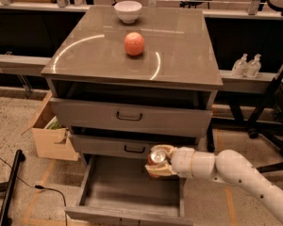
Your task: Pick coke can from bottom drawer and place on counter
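While the wide grey bottom drawer (125,189) stands pulled out, the tan two-finger gripper (159,163) pinches the small red coke can (156,157) above the drawer's right rear, silver top showing, lettering unreadable. A round orange-red apple (134,44) sits on the glossy grey-brown counter (184,51).

The end effector (159,164) grips the red can (157,157) upright, above the right side of the open bottom drawer (118,188). The counter (179,46) shines grey-brown.
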You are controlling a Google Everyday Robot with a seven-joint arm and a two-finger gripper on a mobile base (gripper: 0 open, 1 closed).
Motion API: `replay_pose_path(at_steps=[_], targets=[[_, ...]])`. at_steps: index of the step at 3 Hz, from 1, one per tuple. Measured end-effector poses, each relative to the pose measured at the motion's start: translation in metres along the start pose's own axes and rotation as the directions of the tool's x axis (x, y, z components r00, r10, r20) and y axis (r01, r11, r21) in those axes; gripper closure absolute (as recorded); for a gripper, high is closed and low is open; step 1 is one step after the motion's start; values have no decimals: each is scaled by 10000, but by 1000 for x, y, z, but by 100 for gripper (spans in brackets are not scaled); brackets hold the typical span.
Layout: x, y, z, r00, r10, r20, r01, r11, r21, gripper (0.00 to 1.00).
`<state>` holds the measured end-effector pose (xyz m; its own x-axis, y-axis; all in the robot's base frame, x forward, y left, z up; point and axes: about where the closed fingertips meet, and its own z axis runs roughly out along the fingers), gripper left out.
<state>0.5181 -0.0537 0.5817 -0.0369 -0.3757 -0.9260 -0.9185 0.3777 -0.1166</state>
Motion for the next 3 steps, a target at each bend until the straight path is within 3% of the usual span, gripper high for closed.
replay_pose_path(at_steps=[1,2,3], targets=[[-55,-6,-19,9998,193,-71,-194,9997,-139,100],[-120,-11,-40,9995,271,-146,-282,9964,-793,100],[-119,-11,-39,9995,273,-137,-283,9966,-774,100]])
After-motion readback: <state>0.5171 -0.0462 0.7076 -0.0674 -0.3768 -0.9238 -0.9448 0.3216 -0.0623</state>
